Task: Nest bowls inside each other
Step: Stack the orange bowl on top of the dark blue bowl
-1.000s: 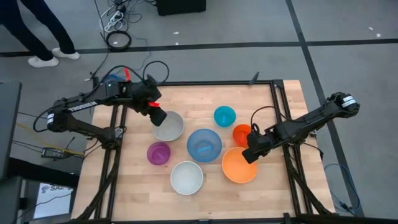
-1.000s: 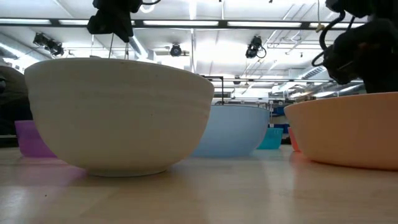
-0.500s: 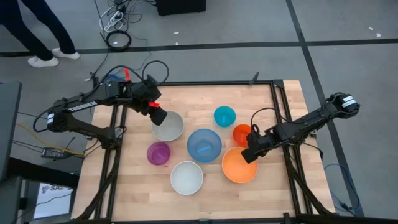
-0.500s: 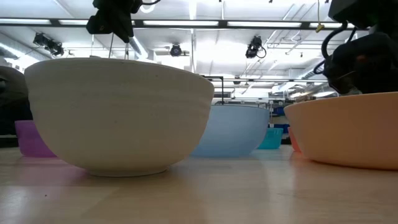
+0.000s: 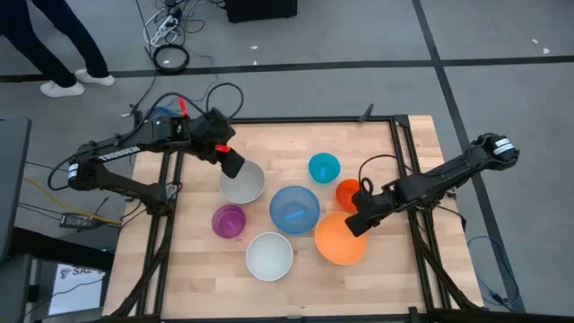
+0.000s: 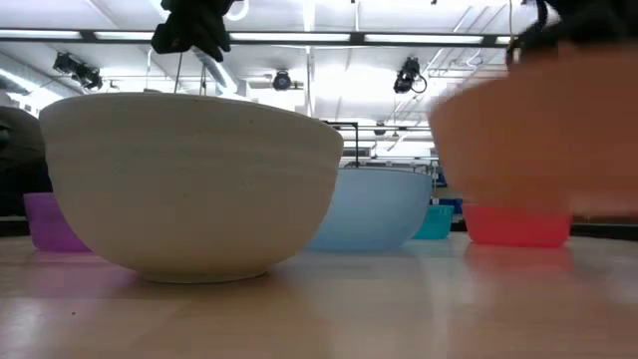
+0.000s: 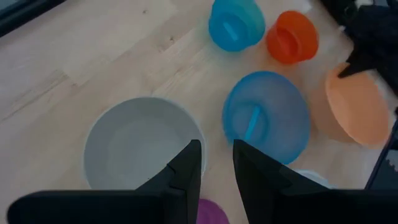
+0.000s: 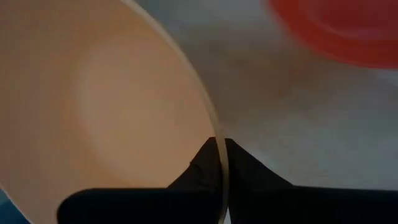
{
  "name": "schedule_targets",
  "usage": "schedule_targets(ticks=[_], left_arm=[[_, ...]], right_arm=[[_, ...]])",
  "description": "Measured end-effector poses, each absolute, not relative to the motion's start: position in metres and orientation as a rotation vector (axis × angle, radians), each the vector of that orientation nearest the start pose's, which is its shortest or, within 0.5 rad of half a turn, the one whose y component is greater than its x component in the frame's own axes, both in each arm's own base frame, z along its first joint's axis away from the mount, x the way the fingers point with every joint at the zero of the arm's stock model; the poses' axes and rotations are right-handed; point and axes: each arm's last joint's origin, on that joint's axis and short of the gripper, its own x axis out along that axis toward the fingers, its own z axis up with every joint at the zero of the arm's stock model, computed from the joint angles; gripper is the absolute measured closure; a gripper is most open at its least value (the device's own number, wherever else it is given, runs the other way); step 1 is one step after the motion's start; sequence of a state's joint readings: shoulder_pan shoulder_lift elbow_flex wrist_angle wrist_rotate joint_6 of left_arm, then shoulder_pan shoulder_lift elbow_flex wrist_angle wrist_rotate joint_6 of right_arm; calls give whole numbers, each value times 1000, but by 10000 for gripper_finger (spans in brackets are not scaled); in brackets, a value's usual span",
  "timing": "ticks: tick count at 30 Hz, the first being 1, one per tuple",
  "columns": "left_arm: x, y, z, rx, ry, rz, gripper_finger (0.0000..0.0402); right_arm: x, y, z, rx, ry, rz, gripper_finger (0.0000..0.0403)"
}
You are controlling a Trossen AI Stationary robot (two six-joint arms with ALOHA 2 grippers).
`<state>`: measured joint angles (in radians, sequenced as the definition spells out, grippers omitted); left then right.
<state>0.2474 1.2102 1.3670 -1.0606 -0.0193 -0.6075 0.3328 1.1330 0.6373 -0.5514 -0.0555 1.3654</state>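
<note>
1. We see the left tool (image 5: pixel 232 163) at the surface's (image 5: pixel 395 269) 10 o'clock side, hovering over the 10 o'clock rim of the grey bowl (image 5: pixel 244 183). In the left wrist view its fingers (image 7: pixel 186 167) stand slightly apart with nothing between them, above the grey bowl's rim (image 7: pixel 142 147).
2. Purple bowl (image 5: pixel 229 221) sits at 7 o'clock of the grey one, just beside it. It is the small purple shape at the left edge of the low view (image 6: pixel 45 221).
3. White bowl (image 5: pixel 269 256) sits nearest the front edge, at 5 o'clock of the purple bowl. It fills the low view's foreground (image 6: pixel 189 184).
4. Large blue bowl (image 5: pixel 294 208) is mid-surface, just beside the grey bowl at its 4 o'clock, with a blue streak showing inside it. We also see it in the low view (image 6: pixel 374 207) and the left wrist view (image 7: pixel 266 116).
5. Teal bowl (image 5: pixel 324 167) sits at 1 o'clock of the blue bowl, apart from it.
6. Red-orange bowl (image 5: pixel 348 192) sits at 4 o'clock of the teal one, resting on the surface in the low view (image 6: pixel 516 225).
7. Large orange bowl (image 5: pixel 339 240) is at 4 o'clock of the blue bowl. The right tool (image 5: pixel 358 222) is clamped on its 1 o'clock rim; the right wrist view shows the rim pinched between both fingers (image 8: pixel 205 163). In the low view the orange bowl (image 6: pixel 533 130) is blurred and clear of the surface.
</note>
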Motion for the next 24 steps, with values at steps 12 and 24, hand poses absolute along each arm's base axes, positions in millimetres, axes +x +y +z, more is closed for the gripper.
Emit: schedule_targets(ticks=[12,24], left_arm=[[217,57,377,-618,717,530,300],[208,56,409,-640,412,483,300]], right_arm=[[263,34,268,859,985,-394,402],[344,-35,261,710,1265,-421,403]])
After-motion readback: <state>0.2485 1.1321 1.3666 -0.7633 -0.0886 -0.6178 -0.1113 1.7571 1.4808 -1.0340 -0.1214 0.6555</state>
